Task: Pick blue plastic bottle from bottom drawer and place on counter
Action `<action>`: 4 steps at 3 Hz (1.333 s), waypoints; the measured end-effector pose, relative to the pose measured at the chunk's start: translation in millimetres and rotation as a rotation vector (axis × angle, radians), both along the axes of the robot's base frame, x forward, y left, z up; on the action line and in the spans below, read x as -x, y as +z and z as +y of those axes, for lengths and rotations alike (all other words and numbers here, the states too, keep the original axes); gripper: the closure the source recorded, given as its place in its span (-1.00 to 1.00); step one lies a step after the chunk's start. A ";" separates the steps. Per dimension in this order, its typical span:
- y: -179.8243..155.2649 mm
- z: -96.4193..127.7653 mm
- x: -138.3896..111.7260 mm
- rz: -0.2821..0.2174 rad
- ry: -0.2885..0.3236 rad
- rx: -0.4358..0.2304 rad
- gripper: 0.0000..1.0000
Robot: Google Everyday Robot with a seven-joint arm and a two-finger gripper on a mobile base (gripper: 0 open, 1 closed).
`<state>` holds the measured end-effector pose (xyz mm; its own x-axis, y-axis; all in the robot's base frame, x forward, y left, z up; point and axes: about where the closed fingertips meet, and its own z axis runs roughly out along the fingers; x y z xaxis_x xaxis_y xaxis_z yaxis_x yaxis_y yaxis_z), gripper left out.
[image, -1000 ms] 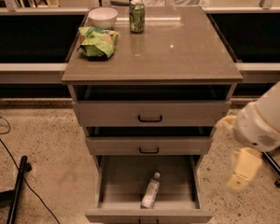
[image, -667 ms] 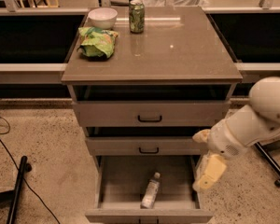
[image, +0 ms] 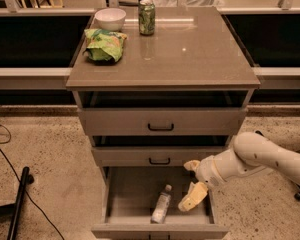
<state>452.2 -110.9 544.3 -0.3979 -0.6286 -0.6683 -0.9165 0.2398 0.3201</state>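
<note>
The blue plastic bottle (image: 161, 204) lies on its side in the open bottom drawer (image: 125, 196), cap pointing to the back, near the drawer's middle front. My gripper (image: 191, 184) reaches in from the right over the drawer's right half, just right of the bottle and apart from it. Its two pale fingers (image: 192, 197) stand spread open with nothing between them. The counter (image: 190, 59) is the glossy grey-brown top of the cabinet above.
On the counter's back left stand a green soda can (image: 146, 17), a white bowl (image: 110, 19) and a green crumpled bag (image: 105, 44). The two upper drawers (image: 161, 122) are closed. A black pole and cable (image: 17, 204) lie on the floor at left.
My arm has swung left and down from outside the cabinet's right side, so the gripper now sits over the bottom drawer close to the bottle. The bottle has not moved.
</note>
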 end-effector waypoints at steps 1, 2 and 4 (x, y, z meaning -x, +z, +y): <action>-11.3 2.5 2.7 0.017 0.000 -0.011 -1.00; -43.0 6.0 -8.1 0.138 -0.076 -0.049 -1.00; -192.8 -6.2 18.0 0.498 -0.523 -0.016 -1.00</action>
